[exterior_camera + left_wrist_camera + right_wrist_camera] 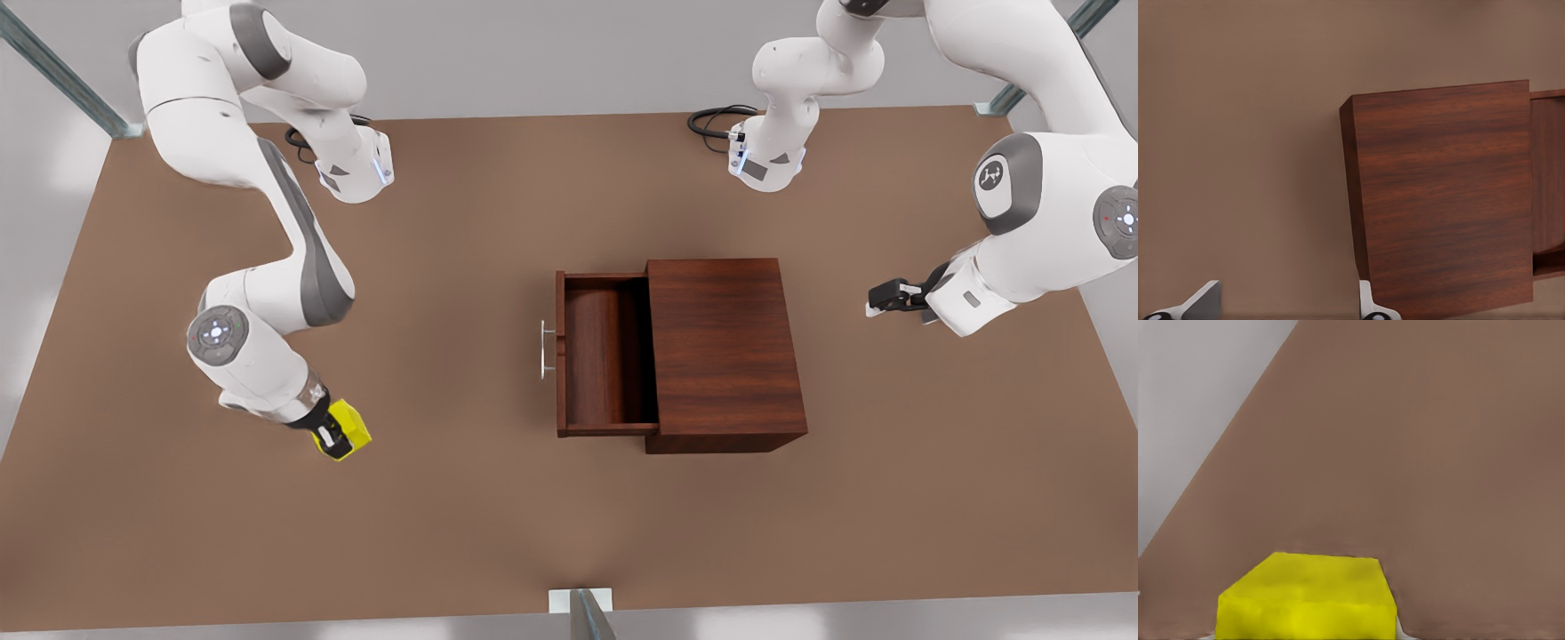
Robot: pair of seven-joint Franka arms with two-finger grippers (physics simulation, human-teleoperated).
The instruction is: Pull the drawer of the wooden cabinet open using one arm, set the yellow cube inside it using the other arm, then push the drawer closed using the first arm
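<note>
**Cube gripped, drawer open**

The brown table (pixel 498 533) stood between grey walls. The drawer (pixel 605 360) of the cabinet (pixel 725 351) was pulled out and held nothing. The right gripper (pixel 331 438) was clamped on the cube (pixel 351 427), well apart from the drawer. The left gripper (pixel 880 298) waited with fingers spread, beside the cabinet.

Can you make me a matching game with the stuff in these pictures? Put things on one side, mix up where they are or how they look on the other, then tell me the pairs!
Things:
1. drawer
2. yellow cube
3. left gripper
4. wooden cabinet

Places or states:
A. gripped by the right gripper
B. pulled out and empty
C. stands mid-table, flat top bare
D. fingers open, beside the cabinet, at the front view's right

Pairs: 1-B, 2-A, 3-D, 4-C
</note>
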